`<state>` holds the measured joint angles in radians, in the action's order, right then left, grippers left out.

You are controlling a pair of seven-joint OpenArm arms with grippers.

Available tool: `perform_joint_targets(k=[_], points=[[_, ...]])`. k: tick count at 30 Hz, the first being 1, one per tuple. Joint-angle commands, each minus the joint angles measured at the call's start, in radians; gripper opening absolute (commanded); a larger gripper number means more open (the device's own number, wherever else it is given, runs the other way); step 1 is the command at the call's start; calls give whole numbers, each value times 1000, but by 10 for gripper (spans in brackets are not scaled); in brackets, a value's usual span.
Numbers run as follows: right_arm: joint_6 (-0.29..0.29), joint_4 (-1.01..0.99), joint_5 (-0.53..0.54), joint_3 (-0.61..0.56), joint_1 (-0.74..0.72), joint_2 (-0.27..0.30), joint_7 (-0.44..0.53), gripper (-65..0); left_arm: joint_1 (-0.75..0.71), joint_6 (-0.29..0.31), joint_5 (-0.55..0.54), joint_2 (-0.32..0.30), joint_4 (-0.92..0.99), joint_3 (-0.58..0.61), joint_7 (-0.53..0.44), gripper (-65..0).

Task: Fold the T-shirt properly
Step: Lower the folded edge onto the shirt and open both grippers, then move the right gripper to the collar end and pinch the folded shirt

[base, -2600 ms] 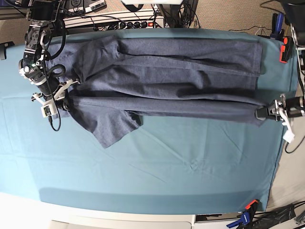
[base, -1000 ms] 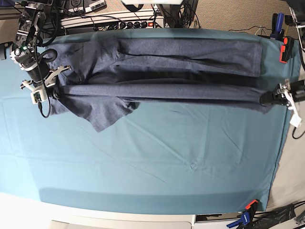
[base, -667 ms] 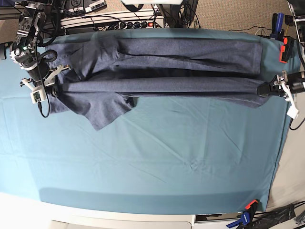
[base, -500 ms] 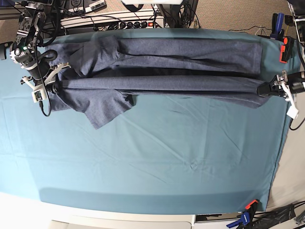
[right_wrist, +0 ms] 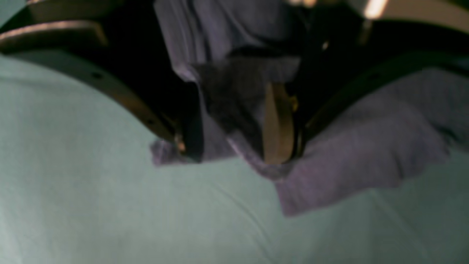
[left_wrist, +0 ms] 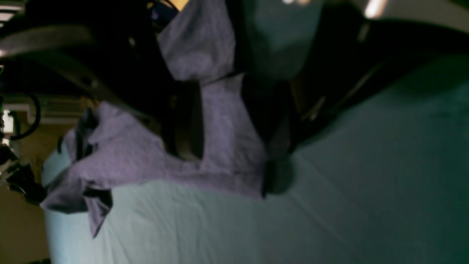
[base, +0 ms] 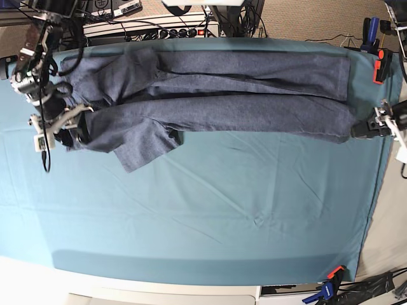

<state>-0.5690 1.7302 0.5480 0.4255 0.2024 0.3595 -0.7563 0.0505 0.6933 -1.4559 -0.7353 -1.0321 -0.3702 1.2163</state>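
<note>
Base view: the T-shirt (base: 216, 95) lies flat along the far half of the teal table cloth (base: 210, 210), stretched lengthwise and folded over itself into a long band, with one sleeve (base: 143, 143) spread toward the near side at the collar end. The right gripper (base: 58, 130) sits at that end, at the shirt's edge, its cable looping down over the cloth; the left gripper (base: 364, 130) sits at the opposite, hem end, just off the fabric corner. Orange-handled clamps (base: 380, 63) pin the cloth at the far corner beside the left arm, and another clamp (base: 331, 279) at the near corner. Behind the table's far edge runs a power strip (base: 181, 30) with a lit red switch, among cables and equipment. No lettering is legible on the shirt from this side, and no label can be read anywhere. Left wrist view: the left gripper (left_wrist: 231, 121) stands with its jaws well apart, purple-grey fabric lying loose between and below them over the cloth, not pinched. Right wrist view: the right gripper (right_wrist: 238, 124) likewise has its jaws parted, a fold of shirt between the fingers (right_wrist: 278, 124) but not clamped; this picture is blurred, so contact with the pads cannot be judged.
</note>
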Motion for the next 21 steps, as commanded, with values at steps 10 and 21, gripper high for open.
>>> perform_joint_targets(k=[10, 21], points=[[2, 65, 9, 8, -90, -17, -16, -371, 13, 5, -28, -55, -11, -21, -12, -337], [156, 39, -126, 8, -134, -21, 17, -322, 13, 5, -28, -55, -11, -21, -13, -337]])
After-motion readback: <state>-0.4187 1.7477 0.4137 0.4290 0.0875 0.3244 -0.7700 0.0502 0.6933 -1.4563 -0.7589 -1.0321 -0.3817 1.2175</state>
